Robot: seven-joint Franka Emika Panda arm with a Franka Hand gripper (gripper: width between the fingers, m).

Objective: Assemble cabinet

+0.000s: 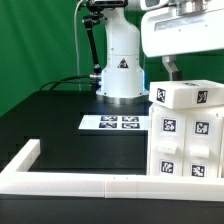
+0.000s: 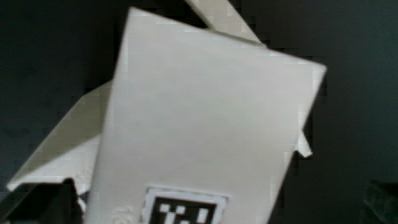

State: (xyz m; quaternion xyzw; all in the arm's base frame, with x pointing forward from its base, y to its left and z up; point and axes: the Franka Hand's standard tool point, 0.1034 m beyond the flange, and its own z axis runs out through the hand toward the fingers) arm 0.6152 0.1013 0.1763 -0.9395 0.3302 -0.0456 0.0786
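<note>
The cabinet (image 1: 185, 135) stands on the surface (image 1: 55, 120) directly beneath the claw (image 1: 166, 72), close under it. Whether the claw is apart or clamped cannot be told. An off-centre descent could shove the cabinet askew.

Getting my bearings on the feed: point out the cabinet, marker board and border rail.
cabinet (image 1: 183, 143), exterior view, tagged front face.
marker board (image 1: 118, 123), exterior view, middle of the sheet.
border rail (image 1: 80, 185), exterior view, long front stretch.

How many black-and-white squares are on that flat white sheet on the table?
4, in two rows of two mid-sheet on the marker board, lying before the robot's base; none appears hidden.
</note>
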